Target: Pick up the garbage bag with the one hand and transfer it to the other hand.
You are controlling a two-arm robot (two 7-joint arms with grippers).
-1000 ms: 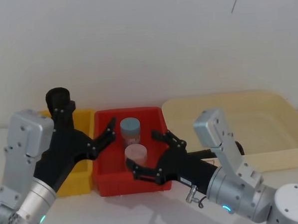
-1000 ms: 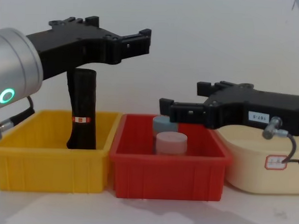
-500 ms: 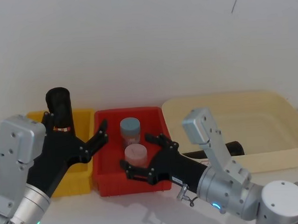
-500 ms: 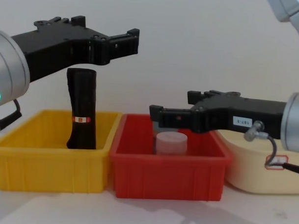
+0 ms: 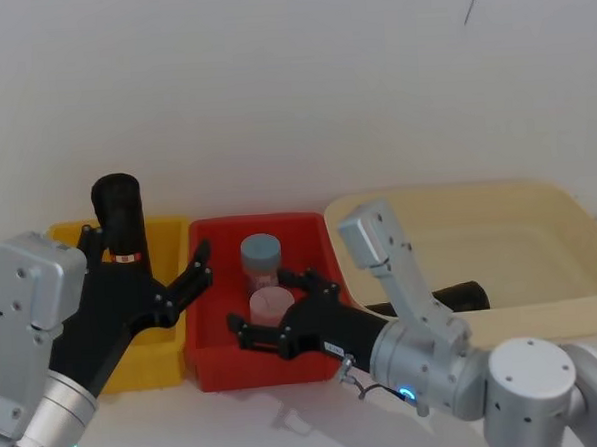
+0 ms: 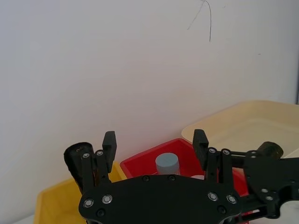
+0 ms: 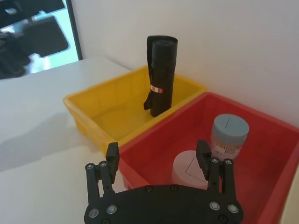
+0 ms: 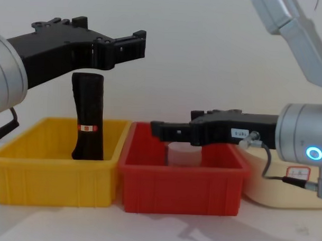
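- Your right claw has slid left over the red bin, fingers spread wide, holding nothing.
- Your left claw pulled back a bit, also spread and holding nothing.
- The bag stands untouched in the yellow bin, far left. No grab yet.

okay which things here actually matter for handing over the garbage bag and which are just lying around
Part of the job:
- garbage bag, upright in the yellow bin
- left gripper, open above it
- right gripper, open over the red bin

Just lying about:
- pink cylinder
- blue-grey cylinder
- second black roll in the cream tub
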